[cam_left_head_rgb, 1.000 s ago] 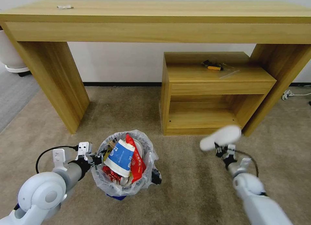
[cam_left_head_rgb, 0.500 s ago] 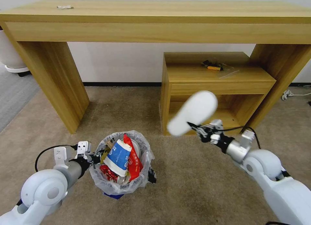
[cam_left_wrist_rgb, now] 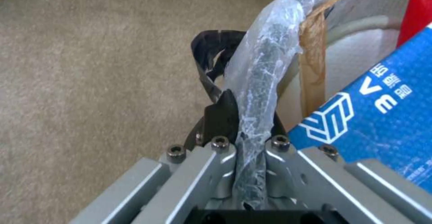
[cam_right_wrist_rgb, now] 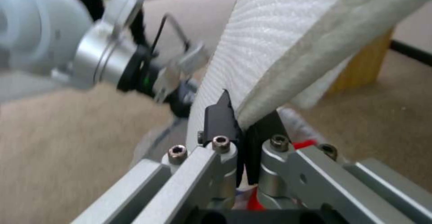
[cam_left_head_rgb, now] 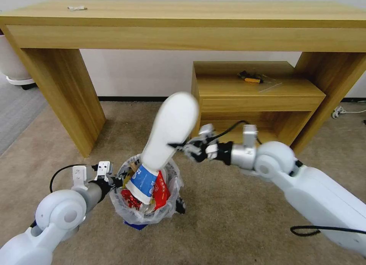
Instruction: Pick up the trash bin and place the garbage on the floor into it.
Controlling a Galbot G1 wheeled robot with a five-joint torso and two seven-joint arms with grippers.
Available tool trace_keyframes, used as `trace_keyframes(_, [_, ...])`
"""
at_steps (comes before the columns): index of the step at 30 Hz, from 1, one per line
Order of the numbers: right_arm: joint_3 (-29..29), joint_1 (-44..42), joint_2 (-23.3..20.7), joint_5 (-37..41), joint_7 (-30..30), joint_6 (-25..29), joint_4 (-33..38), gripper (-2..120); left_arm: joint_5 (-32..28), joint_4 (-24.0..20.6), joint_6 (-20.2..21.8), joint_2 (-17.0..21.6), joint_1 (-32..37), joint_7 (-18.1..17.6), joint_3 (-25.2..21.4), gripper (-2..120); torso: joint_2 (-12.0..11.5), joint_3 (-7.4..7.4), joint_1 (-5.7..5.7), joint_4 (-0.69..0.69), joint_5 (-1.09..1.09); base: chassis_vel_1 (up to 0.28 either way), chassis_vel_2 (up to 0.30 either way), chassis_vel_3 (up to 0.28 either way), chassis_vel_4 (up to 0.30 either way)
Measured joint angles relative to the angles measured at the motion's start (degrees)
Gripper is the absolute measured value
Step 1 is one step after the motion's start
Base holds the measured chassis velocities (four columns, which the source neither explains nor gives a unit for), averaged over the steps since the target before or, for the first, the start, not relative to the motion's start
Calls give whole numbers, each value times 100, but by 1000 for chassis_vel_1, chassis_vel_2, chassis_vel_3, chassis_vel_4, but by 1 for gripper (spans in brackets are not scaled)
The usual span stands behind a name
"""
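- Head view: white foam insole (cam_left_head_rgb: 169, 131), carried a second ago at the right above the beige short-pile carpet floor (cam_left_head_rgb: 228, 204), now swung leftward to stand tilted over the small round dark trash bin with crinkled clear liner (cam_left_head_rgb: 146, 215); lower end above the heaped contents. Transfer nearly done, release judged outstanding.
- Head view, bin contents: blue-and-white printed packet (cam_left_head_rgb: 143, 183), red wrappers (cam_left_head_rgb: 161, 187), crushed red can (cam_left_head_rgb: 131, 202), piled above the rim.
- Left wrist view: left gripper (cam_left_wrist_rgb: 249, 116) jaws closed tight on the bin's plastic-wrapped rim, holding the bin just beside the left arm.
- Right wrist view: right gripper (cam_right_wrist_rgb: 241, 122) jaws pinched on the insole's edge, left arm visible beyond.
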Motion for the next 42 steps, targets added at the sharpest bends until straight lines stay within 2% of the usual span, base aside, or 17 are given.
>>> trace_keyframes(8, [-921,1063,0,-286,-347,-68,-425,0,-85,-34,0,104,6,-19,-24,0,0,0,0,1,0,0,0,0,0])
trace_keyframes(13, [-1310,1276,147,-470,-487,-132,-746,0,-120,-103,0,106,23,-18,-30,0,0,0,0,0,1,0,0,0,0])
trace_keyframes(25, [-1886,1458,531,-715,-560,-185,-1233,0,-205,-230,0,83,40,-77,34,0,0,-1,0,1,1,0,0,0,0])
trace_keyframes(31, [-1925,1443,582,-907,-534,-139,-1401,0,-256,-260,1,88,53,-91,26,0,0,-1,0,0,1,0,0,0,0])
trace_keyframes(33, [-1926,1429,594,-962,-494,-108,-1426,3,-258,-262,0,89,54,-91,25,0,0,-1,0,0,1,0,0,0,0])
trace_keyframes(35, [-1903,1397,601,-831,-298,-77,-1385,14,-258,-260,0,80,58,-92,27,0,0,-1,0,0,1,0,0,0,0])
trace_keyframes(36, [-1903,1397,601,-831,-298,-77,-1385,14,-258,-260,0,80,58,-92,27,0,0,-1,0,0,1,0,0,0,0])
trace_keyframes(42, [-1832,1370,538,-524,180,-54,-1182,39,-256,-224,0,60,65,-92,29,0,0,-1,-1,0,1,0,0,0,0])
